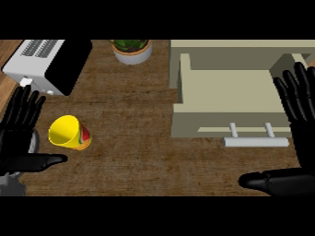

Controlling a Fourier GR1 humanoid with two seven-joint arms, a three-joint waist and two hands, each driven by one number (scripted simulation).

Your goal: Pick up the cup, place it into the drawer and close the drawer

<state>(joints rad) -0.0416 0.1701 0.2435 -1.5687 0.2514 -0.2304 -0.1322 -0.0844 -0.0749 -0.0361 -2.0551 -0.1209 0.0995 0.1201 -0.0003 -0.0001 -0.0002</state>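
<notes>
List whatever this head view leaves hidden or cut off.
Head view:
1. Drawer right side: behind the right robot hand.
2. Plant top: cut by the upper edge.
3. Grey object lower left: behind the left robot hand, unidentifiable.
4. Cup base: hidden by its own body.

The cup [68, 132] is yellow with a red patch on its side. It stands upright, its wide open mouth turned up, well apart from the drawer [214, 122] and to its left. The drawer is pale beige and stands pulled open, its inside bare. A light bar handle [255, 142] sticks out from its front wall.
</notes>
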